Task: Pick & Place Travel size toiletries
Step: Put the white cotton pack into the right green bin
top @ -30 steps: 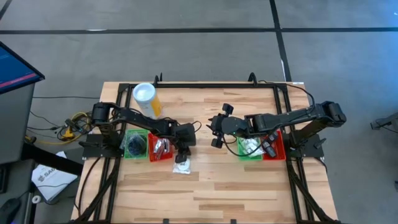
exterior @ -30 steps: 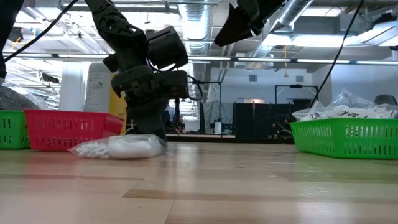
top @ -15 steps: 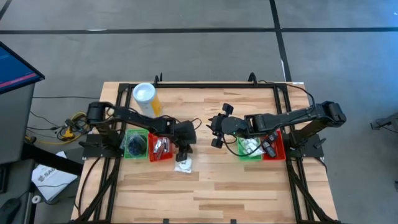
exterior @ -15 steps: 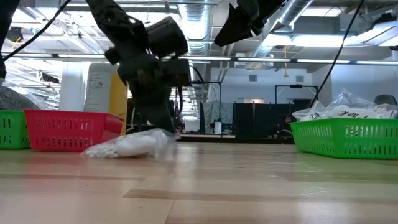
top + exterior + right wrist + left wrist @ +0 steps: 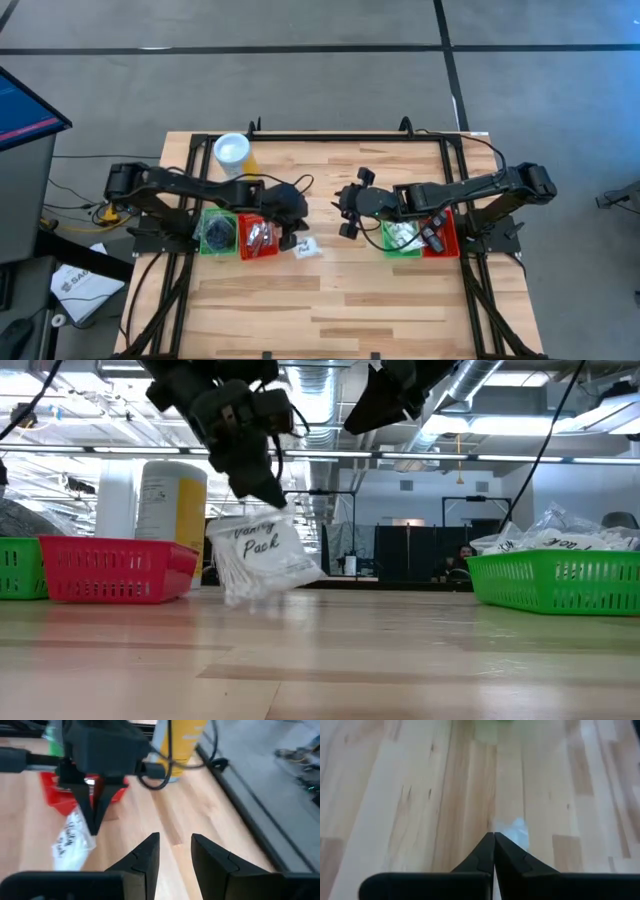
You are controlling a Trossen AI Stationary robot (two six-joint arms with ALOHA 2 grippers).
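Low view, handling: the white sachet (image 5: 262,560) hangs limp and creased from one pinched edge, so it looks light, soft and floppy; I would judge it crush-tolerant but prone to swing or slip if held only by a thin margin.
Hold point: the sealed upper edge, where the film is flat, seems the safest place to pinch; the bulging middle would likely squash and shift.
Sachet, look: clear-white plastic pack with dark handwritten-style print, stuffed with small white pieces.
Sachet, place: lifted just off the surface (image 5: 400,300), beside the red tray (image 5: 258,238) on the left side.
Left claw (image 5: 268,488): fingers pressed together on the sachet's top edge, carrying it.
Left trays: a green tray (image 5: 217,232) holding dark round items sits next to the red tray; a yellow cylinder (image 5: 234,158) stands behind them.
Right claw (image 5: 347,208): fingers somewhat spread, holding nothing, poised above mid-surface.
Right trays: a green tray (image 5: 552,580) heaped with more white sachets, a red one beside it.
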